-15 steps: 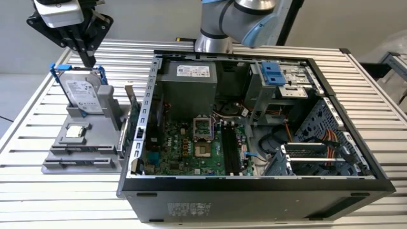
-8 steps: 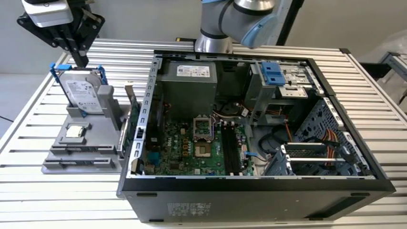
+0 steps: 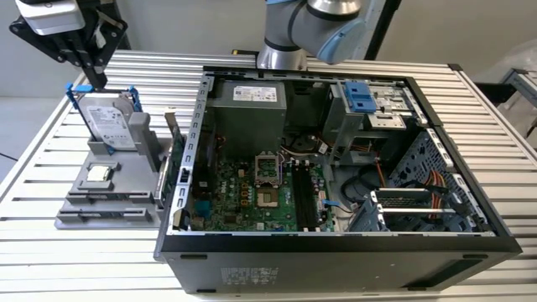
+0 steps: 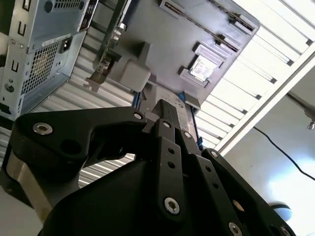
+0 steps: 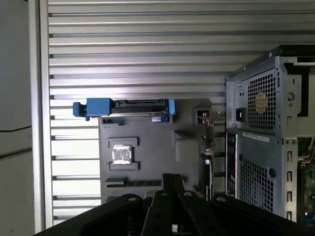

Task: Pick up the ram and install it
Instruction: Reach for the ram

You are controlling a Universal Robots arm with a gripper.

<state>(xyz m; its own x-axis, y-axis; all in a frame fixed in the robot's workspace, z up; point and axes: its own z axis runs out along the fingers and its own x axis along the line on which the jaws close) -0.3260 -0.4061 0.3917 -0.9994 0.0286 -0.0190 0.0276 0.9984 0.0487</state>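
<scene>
The ram (image 3: 105, 215) shows as a thin dark strip standing edge-up in a slot at the near end of the grey parts holder (image 3: 80, 189), on the exterior view's left. In the first wrist view the ram (image 5: 129, 183) is partly hidden behind the fingers. My gripper (image 3: 98, 82) hangs above the middle of that holder, on the near side of the hard drive, well apart from the ram. Its black fingers (image 4: 167, 128) meet at the tip with nothing between them. The gripper (image 5: 172, 178) looks straight down on the holder. The black memory slots (image 3: 306, 198) lie on the motherboard inside the open case.
A silver hard drive in a blue frame (image 3: 109, 123) stands upright on the holder, with a processor chip (image 3: 100, 174) and an upright card with a metal bracket (image 3: 172, 151) beside it. The open computer case (image 3: 336, 245) fills the slatted table's middle. The arm's base (image 3: 285, 50) rises behind it.
</scene>
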